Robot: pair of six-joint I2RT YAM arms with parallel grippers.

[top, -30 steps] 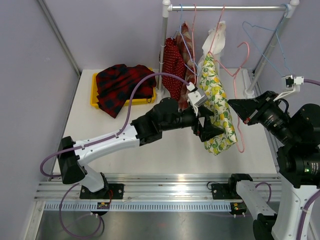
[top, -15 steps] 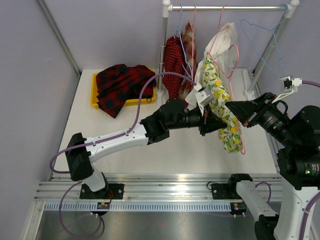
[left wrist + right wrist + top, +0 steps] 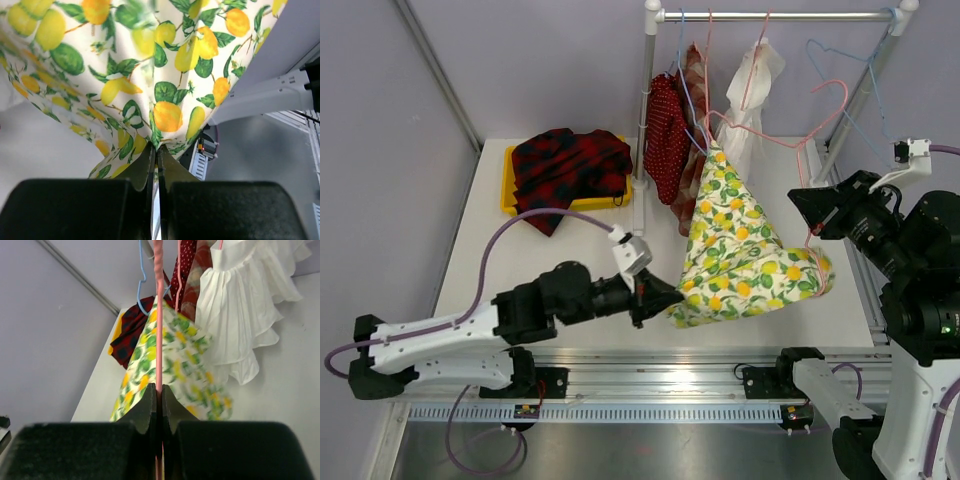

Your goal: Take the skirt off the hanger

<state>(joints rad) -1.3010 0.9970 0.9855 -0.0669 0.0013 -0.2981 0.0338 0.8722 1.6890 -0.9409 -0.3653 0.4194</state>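
Both your jaws are closed: left jaws pinch the lemon-print skirt [image 3: 745, 260] at its near hem corner, right jaws clamp the pink hanger [image 3: 159, 315]. Skirt is draped on that hanger and stretched toward the left jaws, above the surface [image 3: 840, 310], near the rack [image 3: 650, 100].

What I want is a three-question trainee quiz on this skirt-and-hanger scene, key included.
1. True or false: the left end effector is shut on the lemon-print skirt.
2. Pick one: the hanger pinched by the right end effector is A) blue, B) pink, C) white.
3. Fill in: the red plaid cloth lies in a ___ tray.

Key: 1 true; 2 B; 3 yellow.
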